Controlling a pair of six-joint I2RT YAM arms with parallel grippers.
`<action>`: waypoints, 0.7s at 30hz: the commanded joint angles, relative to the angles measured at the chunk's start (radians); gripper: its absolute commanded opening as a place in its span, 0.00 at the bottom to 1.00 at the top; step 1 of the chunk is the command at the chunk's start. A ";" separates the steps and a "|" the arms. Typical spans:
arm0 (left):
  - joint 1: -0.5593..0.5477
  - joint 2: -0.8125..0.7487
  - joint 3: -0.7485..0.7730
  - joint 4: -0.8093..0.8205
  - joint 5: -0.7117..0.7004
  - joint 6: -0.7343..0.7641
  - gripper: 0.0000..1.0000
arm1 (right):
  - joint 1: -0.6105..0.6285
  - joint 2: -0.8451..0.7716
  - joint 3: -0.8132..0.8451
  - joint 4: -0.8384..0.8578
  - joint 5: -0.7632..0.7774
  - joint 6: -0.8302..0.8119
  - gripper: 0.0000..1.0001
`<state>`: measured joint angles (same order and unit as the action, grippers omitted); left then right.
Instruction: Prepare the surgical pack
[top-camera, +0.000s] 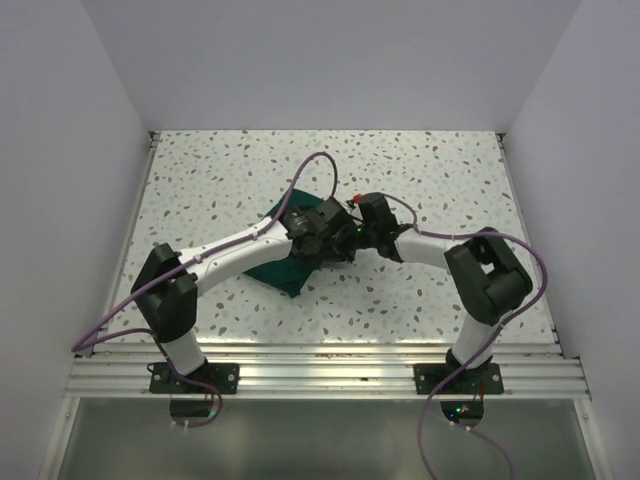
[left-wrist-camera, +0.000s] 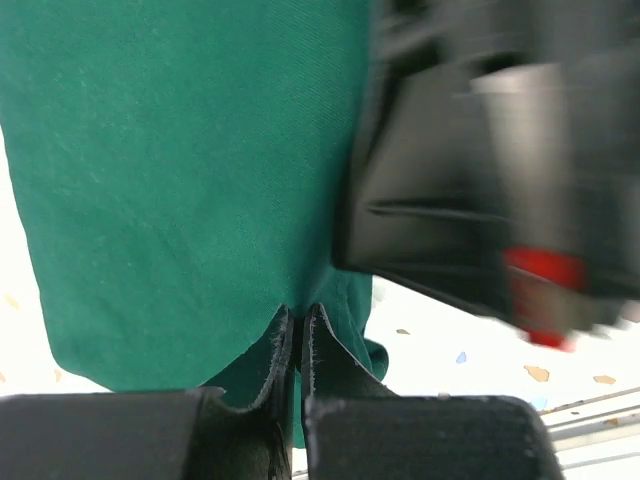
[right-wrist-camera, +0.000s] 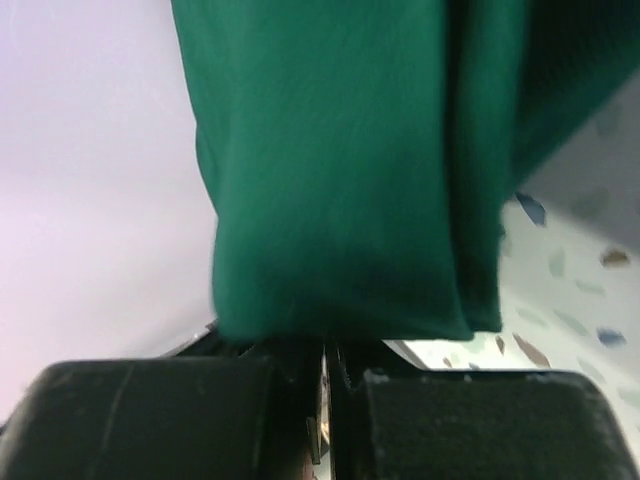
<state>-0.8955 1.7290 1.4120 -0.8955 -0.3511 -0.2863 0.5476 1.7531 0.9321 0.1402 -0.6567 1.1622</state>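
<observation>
Your two claws meet side by side over the middle of the desk (top-camera: 220, 170), at the right edge of the dark green cloth (top-camera: 283, 274). Your left claw (left-wrist-camera: 297, 340) is clamped on a fold of its hem. Your right claw (right-wrist-camera: 325, 365) is pressed together, and the cloth's edge looks nipped between its tips. The cloth spreads leftward from both, under the left forearm. You cannot tell whether anything lies wrapped inside.
</observation>
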 joint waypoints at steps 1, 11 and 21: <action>0.007 -0.086 0.015 0.059 0.029 0.050 0.00 | 0.037 0.058 0.066 0.134 0.075 0.071 0.00; 0.007 -0.062 0.007 0.107 0.116 0.098 0.00 | 0.087 0.224 0.030 0.597 0.295 0.230 0.00; 0.007 -0.052 -0.071 0.135 0.142 0.062 0.00 | 0.038 0.298 0.054 0.598 0.237 0.215 0.00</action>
<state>-0.8795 1.6867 1.3651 -0.8009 -0.2573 -0.2173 0.6182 2.0544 0.9714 0.6693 -0.4114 1.3693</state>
